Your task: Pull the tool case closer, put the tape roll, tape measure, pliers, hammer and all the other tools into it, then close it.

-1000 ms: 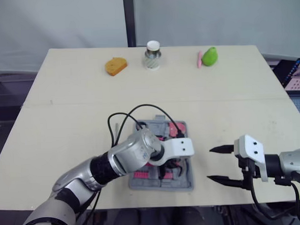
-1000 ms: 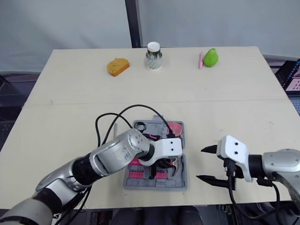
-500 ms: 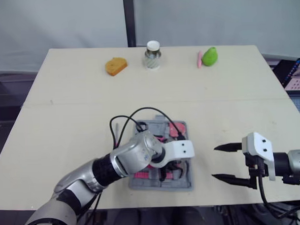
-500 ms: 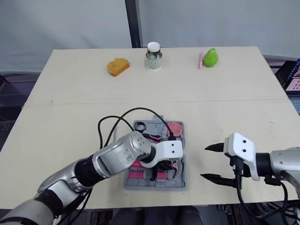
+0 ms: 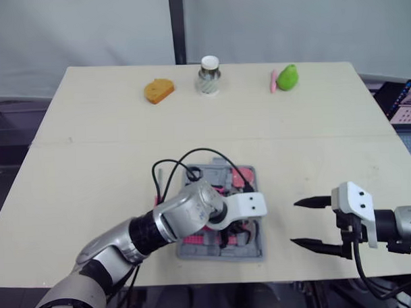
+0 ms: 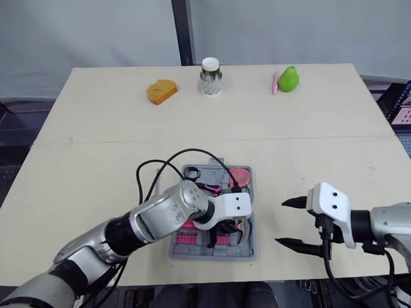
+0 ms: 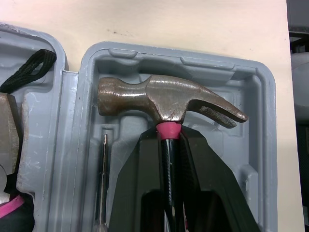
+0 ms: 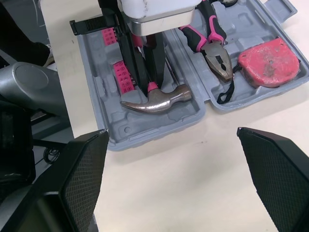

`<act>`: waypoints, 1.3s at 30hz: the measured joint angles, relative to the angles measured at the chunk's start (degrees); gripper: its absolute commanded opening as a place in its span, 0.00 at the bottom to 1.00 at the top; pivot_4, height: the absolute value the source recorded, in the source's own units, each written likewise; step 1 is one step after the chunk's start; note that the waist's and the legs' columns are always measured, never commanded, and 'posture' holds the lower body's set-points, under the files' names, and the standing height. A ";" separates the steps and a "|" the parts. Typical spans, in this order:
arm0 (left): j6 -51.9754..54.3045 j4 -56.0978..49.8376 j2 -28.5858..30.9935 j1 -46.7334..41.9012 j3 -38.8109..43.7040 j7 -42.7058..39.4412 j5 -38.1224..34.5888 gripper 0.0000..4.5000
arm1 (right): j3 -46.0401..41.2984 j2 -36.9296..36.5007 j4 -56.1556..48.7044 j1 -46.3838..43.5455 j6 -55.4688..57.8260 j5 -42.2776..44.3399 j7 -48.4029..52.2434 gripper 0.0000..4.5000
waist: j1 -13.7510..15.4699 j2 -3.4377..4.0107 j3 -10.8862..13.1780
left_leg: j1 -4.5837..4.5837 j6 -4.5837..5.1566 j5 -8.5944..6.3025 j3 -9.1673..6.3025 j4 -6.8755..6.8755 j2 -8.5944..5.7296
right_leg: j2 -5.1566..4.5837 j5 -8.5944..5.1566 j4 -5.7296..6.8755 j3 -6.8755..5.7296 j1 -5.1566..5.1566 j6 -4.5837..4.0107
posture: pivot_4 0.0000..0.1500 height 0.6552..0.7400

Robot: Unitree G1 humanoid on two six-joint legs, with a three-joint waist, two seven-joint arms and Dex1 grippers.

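The left gripper pinches the hammer at its neck, the head seated inside the open tool case. The pliers and tape measure are packed in the case too, and closing it likely remains. Right of the case, the right gripper hangs with its jaws spread.

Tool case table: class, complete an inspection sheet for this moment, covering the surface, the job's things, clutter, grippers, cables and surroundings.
Surface: beige table, with a seam across its middle.
Job's things: grey tool case open near the front edge; hammer lying in one half; pliers and red tape measure in the other half.
Clutter: orange item, white-lidded jar, green item and pink stick along the far edge.
Grippers: left gripper shut on the hammer's handle inside the case; right gripper open, to the case's right.
Cables: black cable looping from the left arm over the case.
Surroundings: grey curtain behind; screen off the table's right side.
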 measured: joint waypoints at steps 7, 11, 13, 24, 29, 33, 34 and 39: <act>-0.50 0.34 0.01 -0.01 -0.56 -0.06 0.03 0.01 | 0.00 0.03 -0.23 0.45 0.02 -0.03 -0.68 1.00 | -0.01 0.00 0.00 | 0.00 0.00 0.00 0.00 0.00 0.00 | 0.00 0.00 0.01 0.00 0.00 0.00 | 1.00 1.00; -0.73 0.45 -0.05 -0.05 -0.62 -0.04 0.15 0.01 | 0.01 0.10 -0.85 0.55 0.03 -0.03 -1.01 1.00 | 0.00 0.00 0.00 | 0.00 0.00 0.00 0.00 0.01 0.00 | 0.00 0.00 0.02 0.00 0.00 0.00 | 1.00 1.00; -0.74 0.58 -0.07 -0.08 -0.69 -0.02 0.20 0.01 | 0.01 0.23 -0.87 0.72 0.03 -0.03 -1.12 1.00 | 0.00 0.00 0.00 | 0.00 0.00 0.00 -0.01 0.01 0.00 | 0.00 0.00 0.02 0.00 0.00 0.00 | 1.00 1.00; -0.68 1.86 -0.92 -1.46 -1.69 0.27 0.61 0.01 | 0.12 0.90 -1.22 1.36 0.03 -0.04 -2.12 1.00 | 0.00 0.00 0.00 | 0.00 0.00 0.00 -0.01 0.02 -0.01 | -0.01 0.00 0.04 0.00 0.00 0.00 | 1.00 1.00; -0.63 2.41 -1.30 -2.09 -2.13 0.30 0.62 0.01 | 0.21 0.93 -1.47 1.47 0.06 -0.04 -2.24 1.00 | -0.01 0.00 0.00 | 0.00 0.00 0.00 -0.01 0.02 -0.01 | -0.01 0.00 0.04 0.00 0.00 0.00 | 1.00 1.00; -0.46 2.67 -1.57 -2.25 -2.22 0.43 0.62 0.01 | 0.21 1.01 -1.63 1.55 0.09 -0.03 -2.58 1.00 | -0.02 0.00 0.00 | 0.01 0.01 0.00 -0.01 0.02 -0.01 | -0.01 0.00 0.05 0.00 0.00 0.00 | 1.00 1.00; -0.46 2.72 -1.63 -2.27 -2.23 0.49 0.62 0.01 | 0.22 1.06 -1.64 1.55 0.09 -0.04 -2.68 1.00 | -0.02 0.00 0.00 | 0.01 0.00 0.00 -0.01 0.03 -0.01 | -0.01 0.00 0.05 0.00 0.00 0.00 | 1.00 1.00; -0.40 2.78 -1.68 -2.42 -2.39 0.56 0.63 0.01 | 0.40 1.22 -1.64 1.55 0.09 -0.04 -3.16 1.00 | -0.02 0.00 0.00 | 0.01 0.01 0.00 -0.01 0.03 -0.01 | -0.01 0.00 0.06 0.00 0.00 0.00 | 1.00 1.00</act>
